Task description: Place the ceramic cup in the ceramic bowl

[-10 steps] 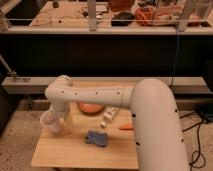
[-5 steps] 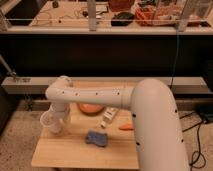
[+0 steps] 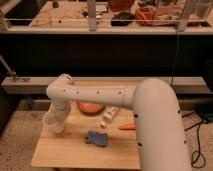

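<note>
The ceramic cup [image 3: 52, 123], small, white and tapered, is at the left edge of the wooden table [image 3: 75, 152], right under the end of the arm. My gripper [image 3: 55, 118] is at the cup's rim and looks shut on it; the wrist hides most of the fingers. The ceramic bowl [image 3: 90, 107], round and orange-brown, sits on the table to the right of the cup, partly hidden behind the white forearm [image 3: 100, 96]. Cup and bowl are apart.
A white rectangular tube [image 3: 108, 117] lies just right of the bowl. A small orange carrot [image 3: 126, 127] lies further right. A blue-grey object [image 3: 96, 138] lies at the table's middle front. A dark counter front stands behind the table.
The gripper and cup have stayed in the same place. The other things on the table have not moved.
</note>
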`<state>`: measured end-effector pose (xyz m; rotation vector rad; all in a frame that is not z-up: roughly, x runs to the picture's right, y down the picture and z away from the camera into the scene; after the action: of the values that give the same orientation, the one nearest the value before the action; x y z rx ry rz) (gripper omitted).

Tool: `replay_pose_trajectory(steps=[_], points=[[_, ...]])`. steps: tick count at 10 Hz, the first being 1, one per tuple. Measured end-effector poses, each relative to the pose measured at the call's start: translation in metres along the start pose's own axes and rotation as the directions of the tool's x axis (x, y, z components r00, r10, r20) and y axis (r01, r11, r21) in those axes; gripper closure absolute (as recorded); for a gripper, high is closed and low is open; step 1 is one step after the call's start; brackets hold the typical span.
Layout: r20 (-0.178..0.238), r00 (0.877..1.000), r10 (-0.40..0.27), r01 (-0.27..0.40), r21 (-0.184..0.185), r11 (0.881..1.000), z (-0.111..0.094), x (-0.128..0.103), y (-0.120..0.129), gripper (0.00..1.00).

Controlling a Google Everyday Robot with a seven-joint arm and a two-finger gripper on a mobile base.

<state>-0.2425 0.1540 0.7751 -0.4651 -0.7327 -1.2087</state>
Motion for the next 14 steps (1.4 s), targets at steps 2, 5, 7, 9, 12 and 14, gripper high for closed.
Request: replay_pose_trajectory(steps=[2,5,7,9,12,14], points=[[-0.004,1.000,0.026,-0.026,0.015,1.000,-0.018,0.013,0.017,0.96],[-0.008,0.998,0.057,-0.057,0.030,0.998,-0.035,0.027,0.026,0.96],[-0.009,0.997,0.082,-0.081,0.036,0.996,-0.039,0.039,0.027,0.96],[-0.010,0.994,0.105,-0.104,0.044,0.994,-0.047,0.053,0.041,0.96],[-0.015,0.989,0.146,-0.144,0.057,0.988,-0.058,0.076,0.055,0.96],[-0.021,0.985,0.171,-0.170,0.066,0.983,-0.062,0.088,0.063,0.96]])
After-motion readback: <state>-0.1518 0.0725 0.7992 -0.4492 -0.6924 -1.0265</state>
